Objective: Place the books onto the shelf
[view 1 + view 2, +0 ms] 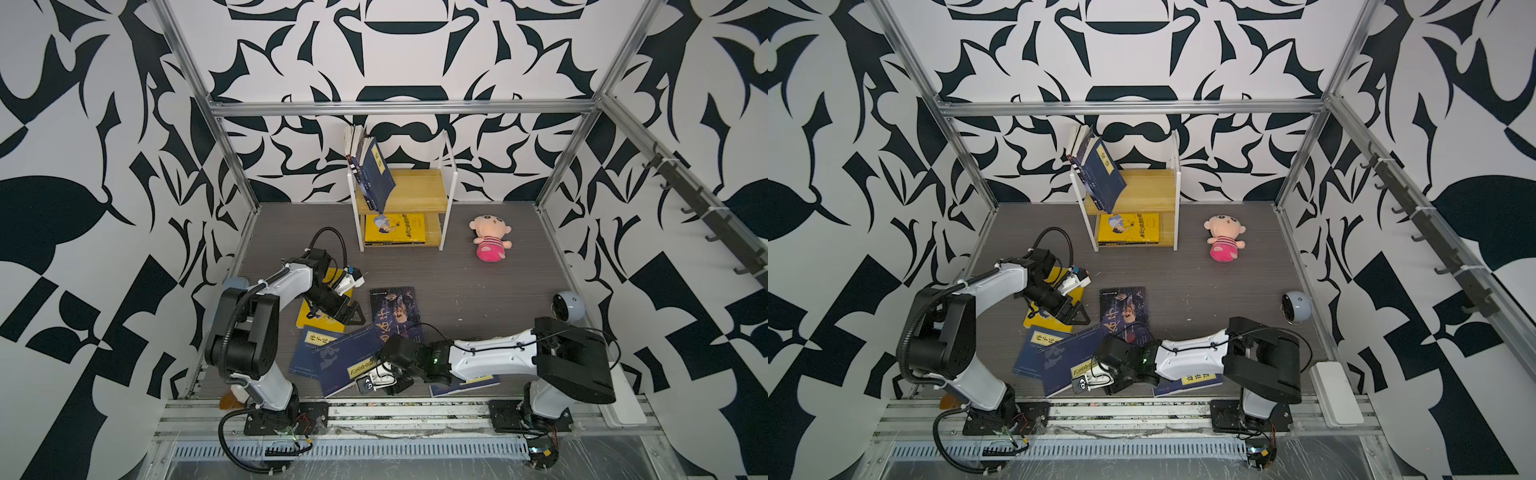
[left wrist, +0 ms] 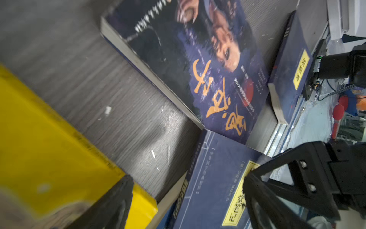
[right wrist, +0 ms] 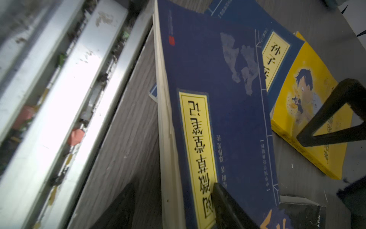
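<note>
**Both claws low among the loose books**

My left arm [image 1: 286,278] rises from the front left corner of the table [image 1: 478,291], forearm reaching inward, wrist tipped down. The left claw [image 1: 352,314] hangs wide open and holds nothing. One finger is over the loose yellow book [image 1: 305,321], the other out past its edge.

My right arm [image 1: 490,353] lies low along the front edge, stretched toward the middle. The right claw [image 3: 173,185] straddles the page edge of the top navy book [image 1: 345,365]. One finger is on the cover and the other stands clear of the pages, so the jaws are part open, not clamped.

I count five books loose on the table:
- One yellow.
- One dark book [image 1: 395,309] with gold calligraphy, mid-table.
- Three navy: the top one overlaps a lower navy book [image 1: 305,353], and a third navy book [image 1: 461,386] lies under my right forearm.

The shelf [image 1: 419,187] stands at the middle of the back edge. One shelved yellow book [image 1: 395,228] lies flat on its lower board. A leaning bunch [image 1: 376,174] is on the upper board, navy in front; I cannot count those behind. One pink doll [image 1: 490,239] lies beside the shelf, toward the right edge.
</note>
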{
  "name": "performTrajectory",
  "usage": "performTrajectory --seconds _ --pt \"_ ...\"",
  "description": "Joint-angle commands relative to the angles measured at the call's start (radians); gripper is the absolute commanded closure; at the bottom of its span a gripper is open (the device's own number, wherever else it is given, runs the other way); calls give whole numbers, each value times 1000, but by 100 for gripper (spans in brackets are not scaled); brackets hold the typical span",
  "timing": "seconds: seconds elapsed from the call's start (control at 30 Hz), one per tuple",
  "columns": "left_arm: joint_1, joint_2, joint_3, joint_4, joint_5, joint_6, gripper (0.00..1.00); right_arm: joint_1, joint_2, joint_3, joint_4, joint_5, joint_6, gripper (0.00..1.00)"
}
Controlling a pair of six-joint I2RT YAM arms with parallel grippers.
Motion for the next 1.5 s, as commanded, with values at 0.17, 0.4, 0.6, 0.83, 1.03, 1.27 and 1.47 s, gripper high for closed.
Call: performTrajectory --seconds 0.17,0.4,0.6,0.83,1.03,1.27,1.47 --pt "-64 90 43 -67 -4 29 11 2 52 -22 139 193 -44 46" --pt "-95 138 88 -113 14 19 33 2 98 -18 193 293 -21 71" --pt "-97 116 107 -122 31 -18 62 1 113 -12 215 322 10 80" --pt "-95 72 132 -127 32 -43 100 1 109 10 193 349 22 76" --pt "-82 43 203 -170 1 -31 100 1 59 24 128 347 63 58" --pt "-10 -55 306 -171 26 -90 100 -63 -147 9 27 214 234 43" --pt "26 -88 453 -176 38 -105 100 -187 -320 13 18 25 402 42"
